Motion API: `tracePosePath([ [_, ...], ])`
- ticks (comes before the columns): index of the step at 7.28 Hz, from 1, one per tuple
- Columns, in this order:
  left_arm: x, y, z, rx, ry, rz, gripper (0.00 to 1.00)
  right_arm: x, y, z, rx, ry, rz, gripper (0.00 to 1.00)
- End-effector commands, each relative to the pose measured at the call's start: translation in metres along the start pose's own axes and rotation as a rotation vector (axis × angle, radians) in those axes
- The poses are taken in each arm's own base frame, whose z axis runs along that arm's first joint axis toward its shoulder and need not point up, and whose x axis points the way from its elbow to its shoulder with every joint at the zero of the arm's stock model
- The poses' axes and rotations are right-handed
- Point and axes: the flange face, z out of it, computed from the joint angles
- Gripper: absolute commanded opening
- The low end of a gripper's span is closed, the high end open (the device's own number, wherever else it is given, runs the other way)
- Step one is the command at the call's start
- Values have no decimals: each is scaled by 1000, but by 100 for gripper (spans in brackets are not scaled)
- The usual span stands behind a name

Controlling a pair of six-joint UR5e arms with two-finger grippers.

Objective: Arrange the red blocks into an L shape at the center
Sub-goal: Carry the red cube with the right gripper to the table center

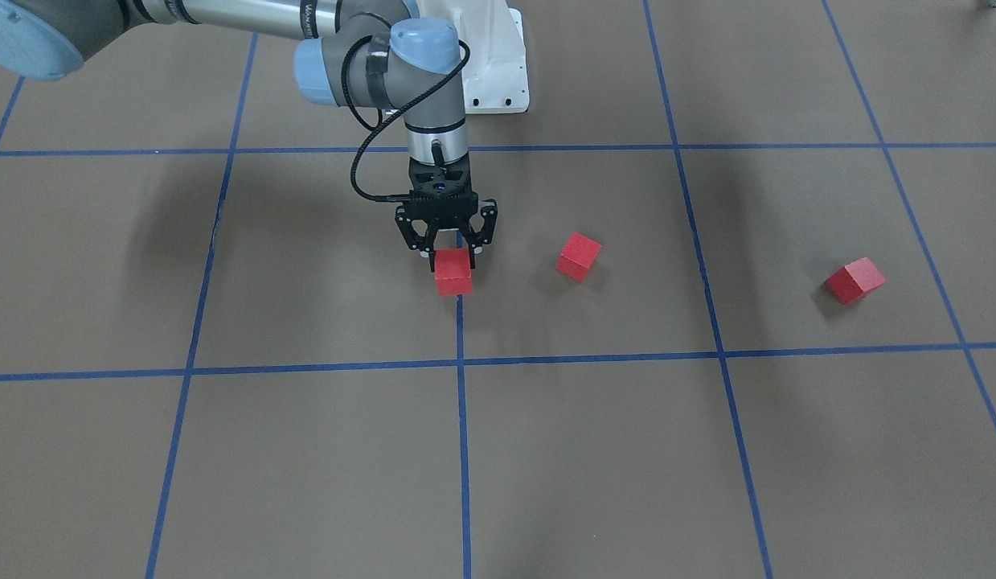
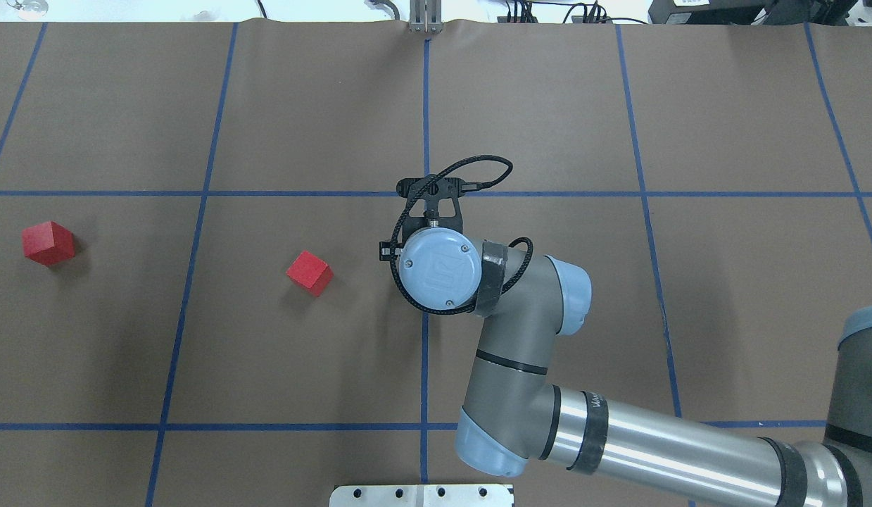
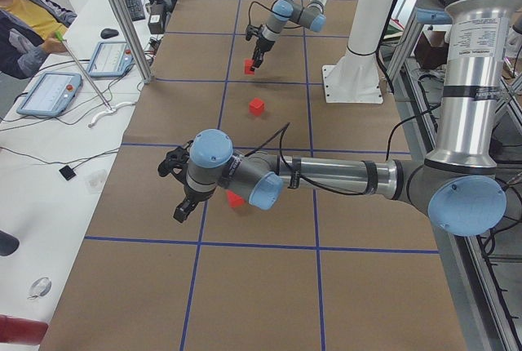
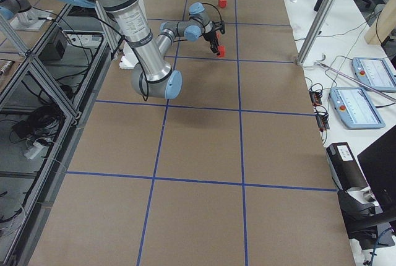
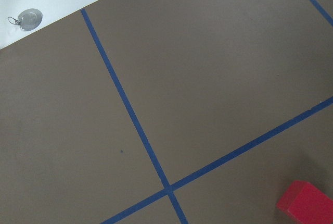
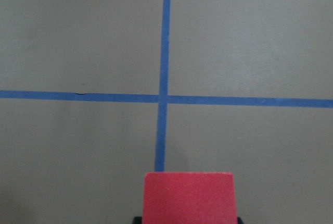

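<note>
Of three red blocks, two lie on the brown surface and one is held above it. My right gripper (image 1: 451,251) points down at a slant, shut on one red block (image 1: 453,272) at the vertical blue tape line (image 1: 461,338) of the center. That block fills the bottom of the right wrist view (image 6: 188,198). A second red block (image 1: 579,256) lies a short way toward my left side (image 2: 310,272). The third red block (image 1: 855,280) lies far out on my left (image 2: 48,243), and also shows in the left wrist view (image 5: 307,203). My left gripper (image 3: 181,211) hovers near that block; I cannot tell if it is open.
The white base plate (image 1: 498,72) of the robot stands behind the right gripper. A small metal ring (image 5: 28,18) lies off the brown mat's far corner. An operator (image 3: 24,16) with tablets sits beyond the table's far edge.
</note>
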Motion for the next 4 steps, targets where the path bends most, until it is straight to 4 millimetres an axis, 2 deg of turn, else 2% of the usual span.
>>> tracePosePath([
  [1, 0, 0, 0, 0, 0, -3, 100, -12, 13, 13, -24, 23, -9, 0],
  [4, 0, 0, 0, 0, 0, -1, 100, -7, 19, 20, -56, 44, -16, 2],
])
